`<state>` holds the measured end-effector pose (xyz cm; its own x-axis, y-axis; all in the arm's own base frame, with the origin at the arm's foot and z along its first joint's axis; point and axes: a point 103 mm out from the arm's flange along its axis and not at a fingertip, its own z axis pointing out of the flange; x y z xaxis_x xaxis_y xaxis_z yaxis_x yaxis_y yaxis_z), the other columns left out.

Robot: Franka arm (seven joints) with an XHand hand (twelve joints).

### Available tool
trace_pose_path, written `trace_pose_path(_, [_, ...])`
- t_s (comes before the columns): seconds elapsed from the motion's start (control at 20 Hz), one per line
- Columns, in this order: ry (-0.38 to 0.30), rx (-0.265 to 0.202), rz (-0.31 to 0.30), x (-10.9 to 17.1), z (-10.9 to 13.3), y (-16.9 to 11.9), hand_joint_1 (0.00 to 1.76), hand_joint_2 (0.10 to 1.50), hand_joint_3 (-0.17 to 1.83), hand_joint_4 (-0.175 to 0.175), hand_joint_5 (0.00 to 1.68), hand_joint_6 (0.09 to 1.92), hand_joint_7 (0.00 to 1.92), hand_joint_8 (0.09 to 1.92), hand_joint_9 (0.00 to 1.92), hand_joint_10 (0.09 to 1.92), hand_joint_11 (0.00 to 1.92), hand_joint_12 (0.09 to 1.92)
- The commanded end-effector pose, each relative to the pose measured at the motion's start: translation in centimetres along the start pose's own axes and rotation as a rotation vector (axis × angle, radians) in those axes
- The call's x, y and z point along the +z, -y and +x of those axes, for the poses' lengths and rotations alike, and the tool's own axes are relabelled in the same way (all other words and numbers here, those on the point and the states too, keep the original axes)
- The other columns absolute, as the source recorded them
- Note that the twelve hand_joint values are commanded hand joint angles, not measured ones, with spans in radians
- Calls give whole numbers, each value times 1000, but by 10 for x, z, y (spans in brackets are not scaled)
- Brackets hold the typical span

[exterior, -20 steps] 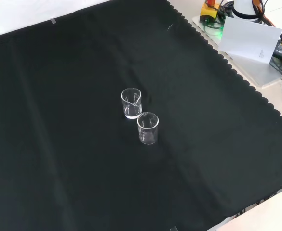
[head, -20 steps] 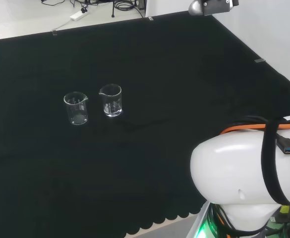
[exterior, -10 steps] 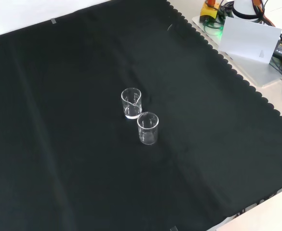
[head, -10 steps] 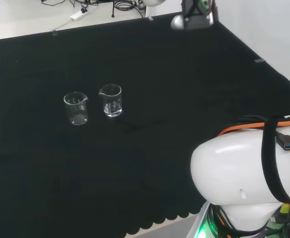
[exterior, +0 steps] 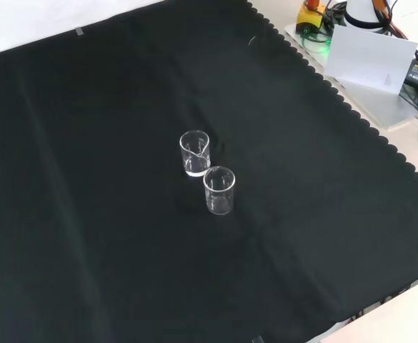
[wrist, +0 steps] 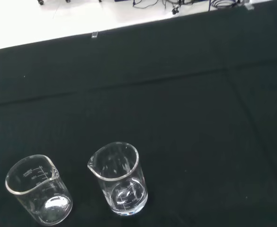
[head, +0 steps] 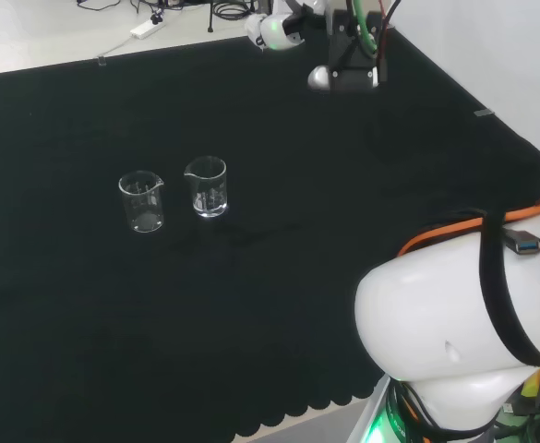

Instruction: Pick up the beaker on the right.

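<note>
Two beakers, right beaker and left beaker, stand mid-bench; the arm has descended from the far edge, apparently approaching; finger state cannot be told.

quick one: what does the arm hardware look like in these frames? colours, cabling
In the head view, a big glossy white rounded arm link sits at lower right, with a black strap, an orange band and a black cable plug across it. Green light glows at the base below. At the top, a black and grey end assembly carries green and red wires. The robot hand's fingers can't be made out.
</note>
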<state>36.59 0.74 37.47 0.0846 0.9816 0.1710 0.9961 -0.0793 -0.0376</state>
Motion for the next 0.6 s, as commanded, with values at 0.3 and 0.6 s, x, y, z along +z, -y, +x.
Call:
trace_pose_path(0.3, [-145, -32, 46, 83, -46, -92, 460, 1092, 302, -20, 250, 87, 190, 518, 258, 626, 0, 1195])
trace_pose_path(0.6, [-249, -85, 54, 116, -50, -114, 572, 979, 410, -20, 252, 87, 179, 526, 271, 626, 0, 1207])
